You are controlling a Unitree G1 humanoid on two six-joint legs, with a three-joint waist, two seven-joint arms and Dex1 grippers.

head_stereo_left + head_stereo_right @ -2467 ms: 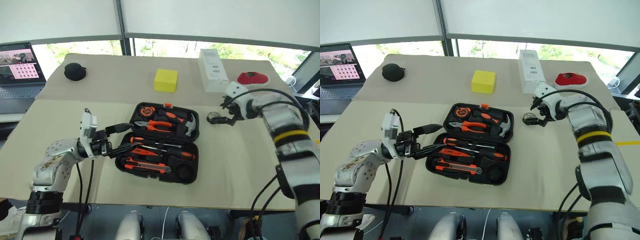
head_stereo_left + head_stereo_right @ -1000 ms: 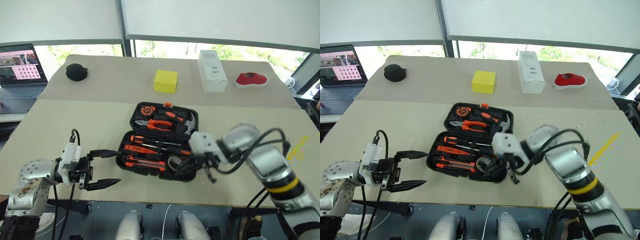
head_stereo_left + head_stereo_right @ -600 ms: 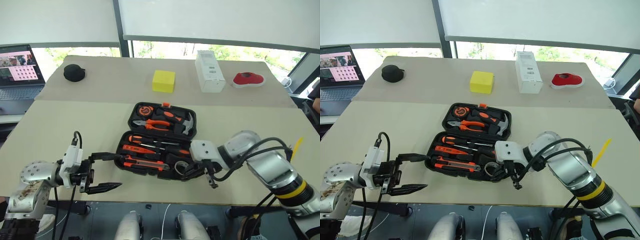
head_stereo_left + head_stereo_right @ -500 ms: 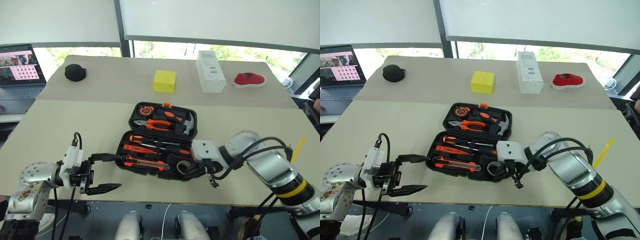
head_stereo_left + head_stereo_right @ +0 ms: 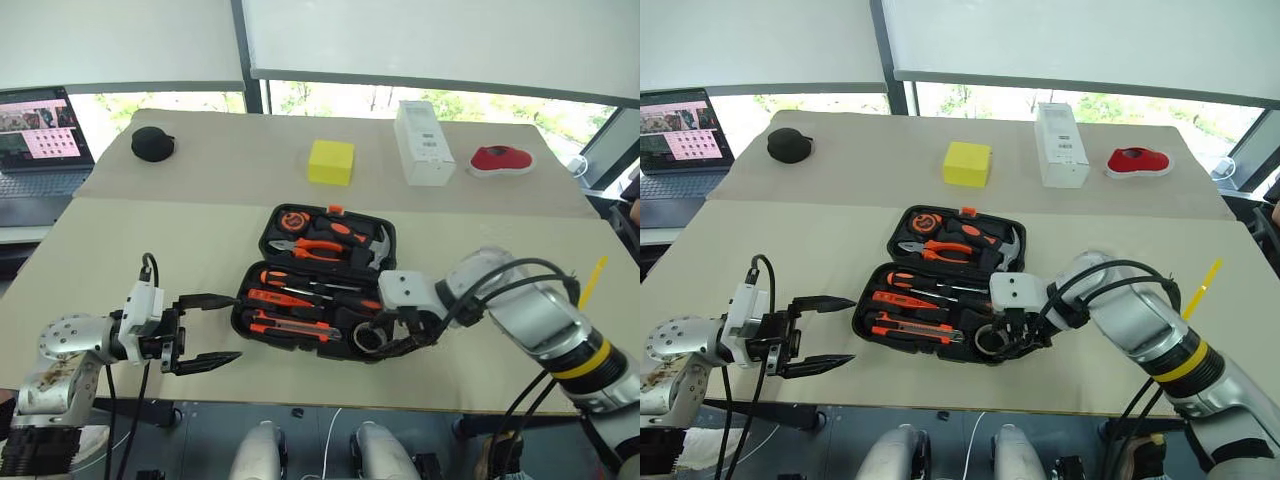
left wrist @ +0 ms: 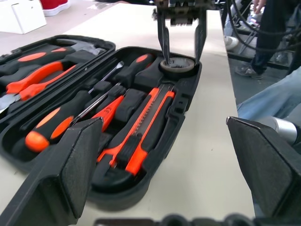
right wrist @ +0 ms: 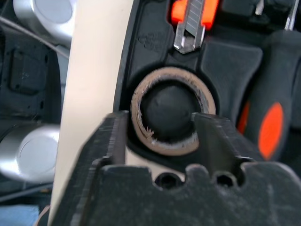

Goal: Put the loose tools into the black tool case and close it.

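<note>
Case: black tool case (image 5: 322,280) lies open near the table's (image 5: 150,225) front edge, lid half toward the windows, tray half nearer the robot.
Tape: small dark tape roll (image 7: 173,110) sits in the round recess at the tray's front right corner; its rim is partly hidden behind a finger in the right wrist view.
Right gripper (image 6: 181,35): fingers parted, straddling the roll, one inside the ring and one outside; contact cannot be told.
Left gripper (image 5: 208,330): spread wide and empty, just left of the case.
Tray tools: utility knife (image 6: 141,136) and screwdrivers (image 5: 310,290) lie in their recesses.
Writing: embossed marks on the case rim, unreadable.
</note>
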